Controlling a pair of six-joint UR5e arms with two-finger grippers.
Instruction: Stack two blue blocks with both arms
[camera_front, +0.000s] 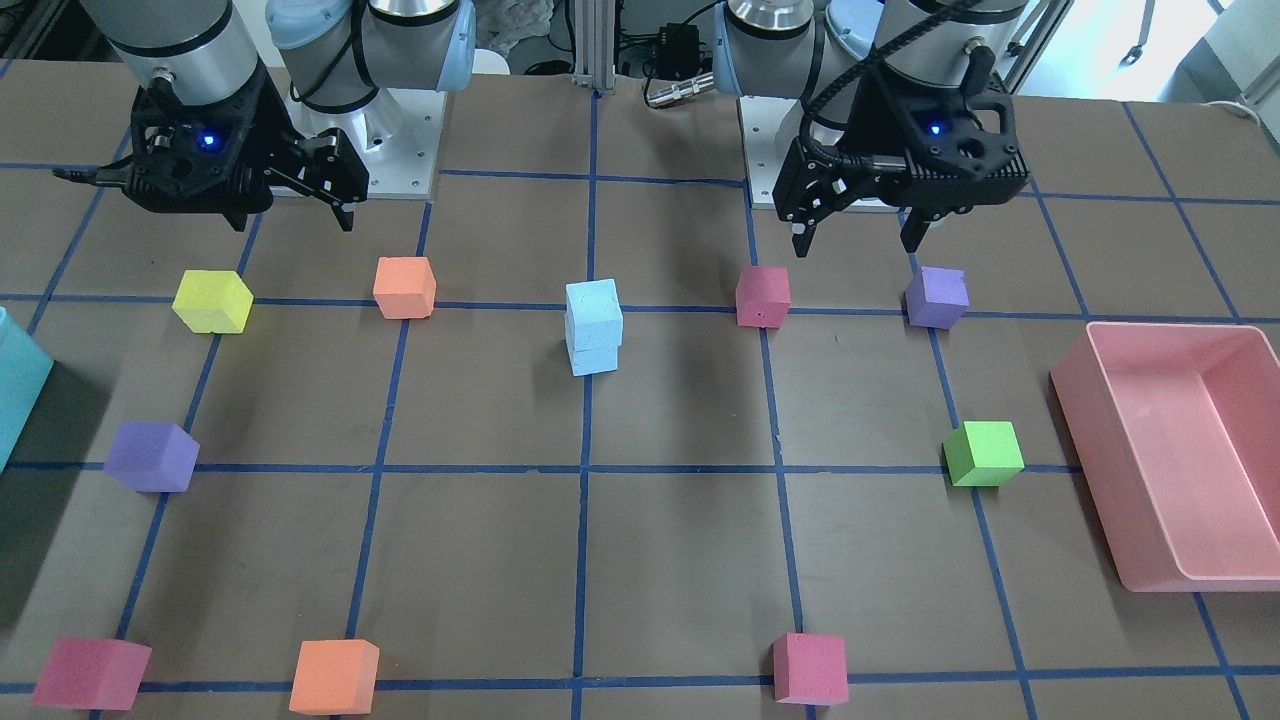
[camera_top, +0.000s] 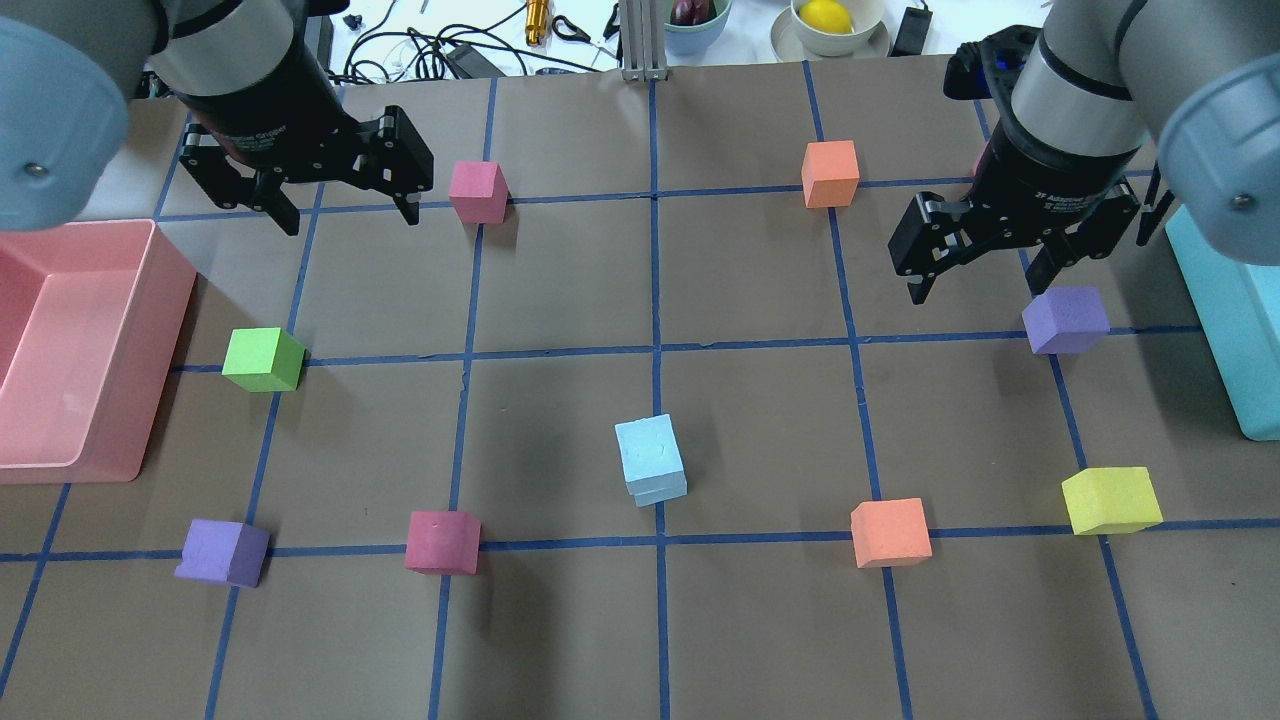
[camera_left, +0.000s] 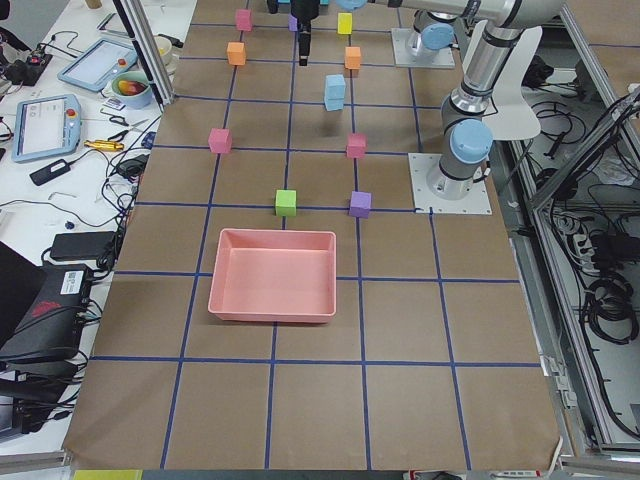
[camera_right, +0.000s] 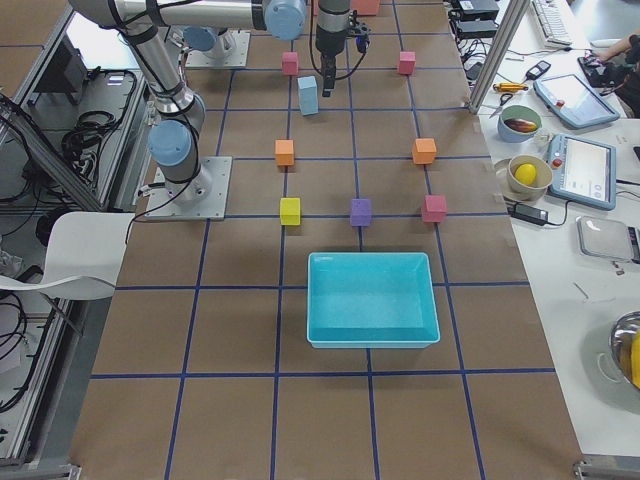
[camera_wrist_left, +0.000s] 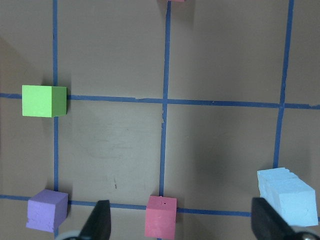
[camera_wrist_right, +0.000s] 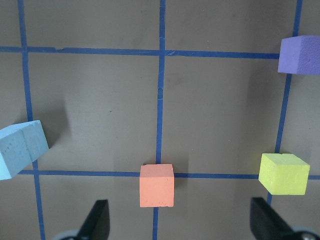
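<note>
The two blue blocks stand stacked in the middle of the table, the top one (camera_front: 593, 312) (camera_top: 650, 450) slightly twisted on the bottom one (camera_front: 595, 358) (camera_top: 662, 492). The stack also shows in the left wrist view (camera_wrist_left: 287, 195) and the right wrist view (camera_wrist_right: 20, 148). My left gripper (camera_front: 856, 245) (camera_top: 350, 215) (camera_wrist_left: 183, 225) hangs open and empty, high and well to the stack's side. My right gripper (camera_top: 975, 290) (camera_front: 330, 200) (camera_wrist_right: 182, 225) is open and empty too, high on the other side. Neither touches the stack.
A pink bin (camera_top: 170, 300) stands on my left, a teal bin (camera_top: 1220, 320) on my right. Several coloured cubes lie around the grid, among them a purple cube (camera_top: 1065, 320) by my right gripper and a red cube (camera_top: 477, 190) by my left.
</note>
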